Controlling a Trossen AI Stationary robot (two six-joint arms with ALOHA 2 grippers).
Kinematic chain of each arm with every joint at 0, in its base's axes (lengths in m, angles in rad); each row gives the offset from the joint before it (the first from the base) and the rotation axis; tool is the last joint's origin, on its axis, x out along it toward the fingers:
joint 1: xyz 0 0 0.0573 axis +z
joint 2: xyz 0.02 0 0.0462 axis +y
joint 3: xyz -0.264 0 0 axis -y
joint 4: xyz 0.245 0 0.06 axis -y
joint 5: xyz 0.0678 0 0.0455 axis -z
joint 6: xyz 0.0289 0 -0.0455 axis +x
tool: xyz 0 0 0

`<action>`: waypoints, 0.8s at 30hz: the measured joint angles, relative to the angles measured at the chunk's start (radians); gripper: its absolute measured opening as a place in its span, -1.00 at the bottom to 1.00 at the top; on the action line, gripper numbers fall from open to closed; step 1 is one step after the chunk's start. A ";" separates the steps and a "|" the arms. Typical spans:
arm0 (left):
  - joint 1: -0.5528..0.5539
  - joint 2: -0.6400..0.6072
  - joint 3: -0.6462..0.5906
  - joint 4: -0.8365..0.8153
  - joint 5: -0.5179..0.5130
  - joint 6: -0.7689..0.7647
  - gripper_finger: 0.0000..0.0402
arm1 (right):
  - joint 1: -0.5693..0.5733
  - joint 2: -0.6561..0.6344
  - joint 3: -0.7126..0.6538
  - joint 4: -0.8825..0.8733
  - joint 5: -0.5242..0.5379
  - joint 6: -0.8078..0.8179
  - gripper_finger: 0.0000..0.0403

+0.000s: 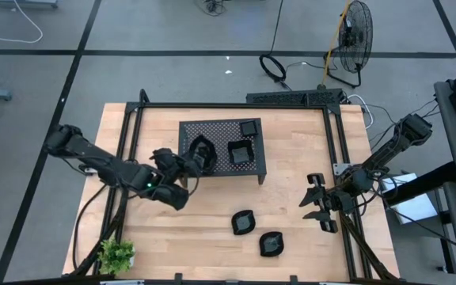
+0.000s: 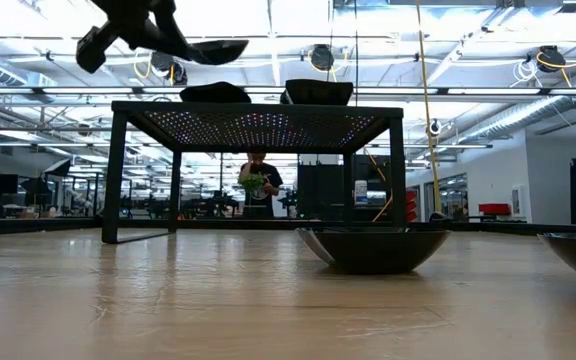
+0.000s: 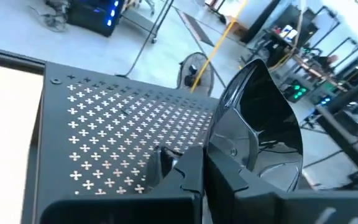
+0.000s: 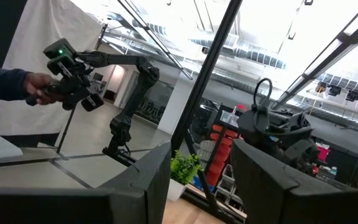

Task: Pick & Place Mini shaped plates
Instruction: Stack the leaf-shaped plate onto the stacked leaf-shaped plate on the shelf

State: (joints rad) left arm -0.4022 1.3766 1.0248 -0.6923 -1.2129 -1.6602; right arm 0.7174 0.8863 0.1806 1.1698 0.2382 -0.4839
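My left gripper is shut on a glossy black mini plate and carries it above the left part of the black perforated rack. Other mini plates rest by their undersides on the rack top. Two wavy-edged ones lie on the wooden table in front of the rack. My right gripper waits open near the table's right edge, with nothing between its fingers. My left gripper pinches the mini plate's rim between its two fingers, one finger on the hollow inner face and one on the outer side. The fingers come nearly level from the table's left. The plate hangs clear above the rack top.
A small green plant stands at the table's near left corner. A black frame borders the table. A fan and cables lie on the floor beyond the far edge. A person stands in the room behind.
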 joint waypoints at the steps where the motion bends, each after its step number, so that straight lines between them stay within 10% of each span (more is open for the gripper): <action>1: 0.006 0.004 0.000 -0.002 0.000 0.002 -0.96 | 0.000 0.000 0.000 0.000 0.000 0.000 -0.23; 14: 0.097 0.006 0.000 -0.019 0.131 -0.006 -0.48 | 0.000 0.000 0.000 0.001 0.000 0.000 -0.23; 24: 0.064 -0.058 0.000 0.057 0.036 0.225 -0.26 | 0.000 0.000 0.000 0.000 0.000 -0.002 -0.23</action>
State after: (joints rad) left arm -0.3379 1.3184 1.0245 -0.6357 -1.1767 -1.4352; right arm 0.7173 0.8864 0.1806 1.1698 0.2382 -0.4857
